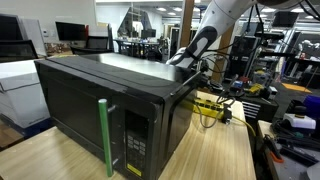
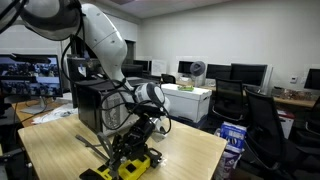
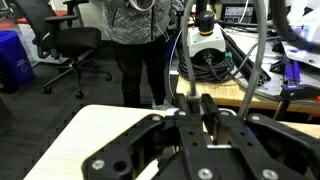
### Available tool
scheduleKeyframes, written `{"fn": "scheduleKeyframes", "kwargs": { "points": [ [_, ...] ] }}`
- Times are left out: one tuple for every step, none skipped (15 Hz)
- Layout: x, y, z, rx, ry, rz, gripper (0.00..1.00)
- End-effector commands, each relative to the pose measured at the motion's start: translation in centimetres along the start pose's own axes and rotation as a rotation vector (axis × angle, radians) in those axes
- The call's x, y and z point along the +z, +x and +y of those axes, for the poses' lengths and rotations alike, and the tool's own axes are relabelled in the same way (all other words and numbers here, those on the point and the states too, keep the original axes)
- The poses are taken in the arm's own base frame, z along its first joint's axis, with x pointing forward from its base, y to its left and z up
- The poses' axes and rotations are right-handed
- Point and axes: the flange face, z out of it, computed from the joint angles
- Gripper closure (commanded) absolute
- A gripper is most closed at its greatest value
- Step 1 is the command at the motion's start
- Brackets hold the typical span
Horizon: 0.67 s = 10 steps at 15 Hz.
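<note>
A black microwave (image 1: 95, 100) with a green handle (image 1: 104, 135) stands on a wooden table (image 1: 228, 150); it also shows in an exterior view (image 2: 95, 105). My gripper (image 1: 188, 60) is behind the microwave's back corner, low over a yellow and black device (image 1: 208, 105) with cables. In an exterior view the gripper (image 2: 140, 125) hangs just above that device (image 2: 135, 165). In the wrist view the fingers (image 3: 192, 108) are close together around a thin grey cable (image 3: 190, 96). What the cable leads to is hidden.
A person (image 3: 140, 35) stands past the table's edge beside a black office chair (image 3: 65, 40) and a blue bin (image 3: 15, 55). A white storage box (image 2: 190, 100), chairs (image 2: 260, 115) and desks with monitors lie beyond. Loose cables trail across the table (image 2: 100, 148).
</note>
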Motion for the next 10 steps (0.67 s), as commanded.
{"fn": "scheduleKeyframes", "kwargs": {
  "points": [
    [-0.33, 0.34, -0.13, 0.004, 0.015, 0.008, 0.95],
    [-0.36, 0.4, -0.17, 0.004, 0.015, 0.009, 0.95],
    [-0.44, 0.51, -0.22, 0.002, 0.015, 0.01, 0.95],
    [-0.48, 0.55, -0.32, 0.001, 0.015, 0.01, 0.95],
    [-0.51, 0.61, -0.37, 0.002, 0.014, 0.011, 0.95],
    [-0.54, 0.66, -0.39, 0.002, 0.015, 0.012, 0.95],
    [-0.51, 0.72, -0.49, 0.001, 0.017, 0.014, 0.95],
    [-0.49, 0.76, -0.57, -0.001, 0.02, 0.013, 0.95],
    [-0.44, 0.81, -0.66, -0.002, 0.021, 0.012, 0.95],
    [-0.38, 0.88, -0.71, -0.002, 0.022, 0.011, 0.95]
  ]
}}
